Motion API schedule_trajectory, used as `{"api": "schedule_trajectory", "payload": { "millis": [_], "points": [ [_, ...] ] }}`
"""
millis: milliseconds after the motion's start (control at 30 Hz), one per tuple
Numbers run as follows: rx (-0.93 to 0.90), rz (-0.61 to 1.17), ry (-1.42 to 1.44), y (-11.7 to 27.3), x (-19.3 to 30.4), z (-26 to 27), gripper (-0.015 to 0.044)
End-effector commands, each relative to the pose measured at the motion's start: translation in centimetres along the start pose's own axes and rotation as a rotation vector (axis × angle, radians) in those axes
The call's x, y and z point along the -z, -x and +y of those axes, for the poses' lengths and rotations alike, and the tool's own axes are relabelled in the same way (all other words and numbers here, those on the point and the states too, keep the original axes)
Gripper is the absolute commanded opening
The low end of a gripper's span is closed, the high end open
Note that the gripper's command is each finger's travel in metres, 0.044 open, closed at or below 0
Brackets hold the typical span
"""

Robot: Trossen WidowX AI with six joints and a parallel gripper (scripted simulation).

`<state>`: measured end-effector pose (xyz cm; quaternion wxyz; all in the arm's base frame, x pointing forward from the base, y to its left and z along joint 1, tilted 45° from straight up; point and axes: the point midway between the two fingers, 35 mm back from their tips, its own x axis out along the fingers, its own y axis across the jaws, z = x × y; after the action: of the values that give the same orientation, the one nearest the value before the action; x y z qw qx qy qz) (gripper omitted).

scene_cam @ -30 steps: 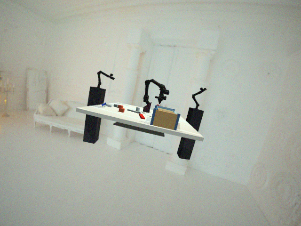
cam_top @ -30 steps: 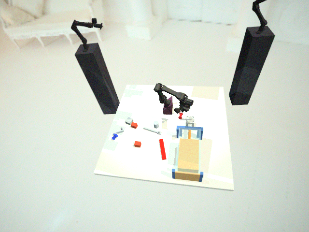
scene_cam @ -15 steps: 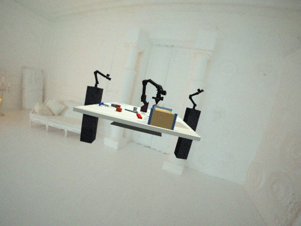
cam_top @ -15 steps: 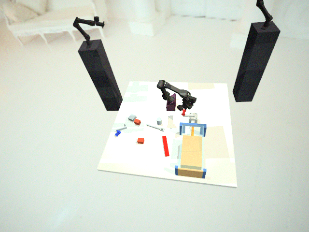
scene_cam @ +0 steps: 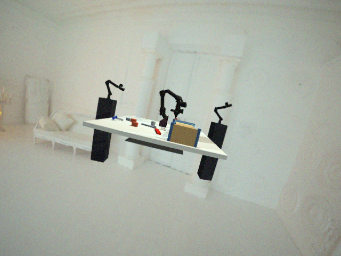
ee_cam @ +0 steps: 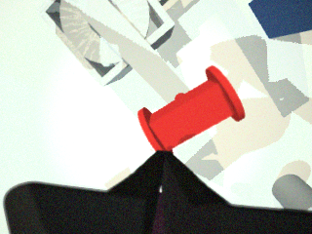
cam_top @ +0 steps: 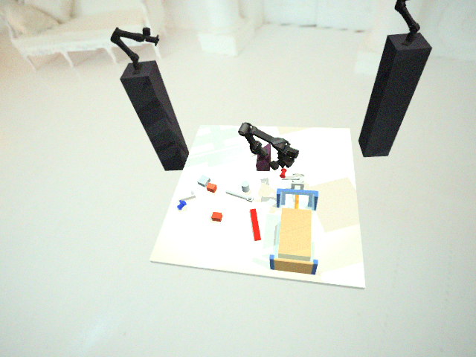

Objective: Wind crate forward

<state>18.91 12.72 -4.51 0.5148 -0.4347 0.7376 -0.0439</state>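
Note:
A tan crate (cam_top: 295,232) lies flat inside the clear-panelled cubby. A gap with an orange strap (cam_top: 297,201) lies between its front and the blue frame (cam_top: 297,191) (ee_cam: 288,17) at the mouth. The winch (cam_top: 297,184) (ee_cam: 117,73) stands beyond that frame. The crank handle's pale arm (ee_cam: 146,68) lies across the winch top, with its red knob (cam_top: 283,173) (ee_cam: 190,114) at the outer end. My gripper (cam_top: 283,166) (ee_cam: 163,157) is shut and empty, its tips at one end flange of the knob. Whether they touch it is unclear. The key in the hole is hidden.
A red bar (cam_top: 255,224), a grey wrench-like tool (cam_top: 239,195) and a grey cylinder (cam_top: 245,187) (ee_cam: 292,191) lie beside the cubby and winch. Farther left are red blocks (cam_top: 216,216) (cam_top: 211,187), a grey block (cam_top: 203,180) and a blue-knobbed handle (cam_top: 181,204).

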Motion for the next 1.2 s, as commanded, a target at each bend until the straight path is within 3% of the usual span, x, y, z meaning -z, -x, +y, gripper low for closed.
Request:
{"api": "schedule_trajectory", "payload": {
  "millis": [0, 267, 400, 700, 967, 1167],
  "points": [
    [0.003, 0.0, 0.005, -0.1, 0.4, -0.3, 0.0],
    [0.002, 0.0, 0.001, 4.8, 0.1, 0.0, 0.0],
    [0.002, 0.0, 0.001, 5.0, 0.1, 0.0, 0.0],
    [0.002, -0.402, 0.008, 3.3, -2.3, -1.2, 0.0236],
    [0.006, -0.434, 0.005, 3.1, -2.4, -1.4, 0.044],
    [0.005, -0.434, 0.005, 2.2, -2.6, -1.4, 0.044]
  ]
}}
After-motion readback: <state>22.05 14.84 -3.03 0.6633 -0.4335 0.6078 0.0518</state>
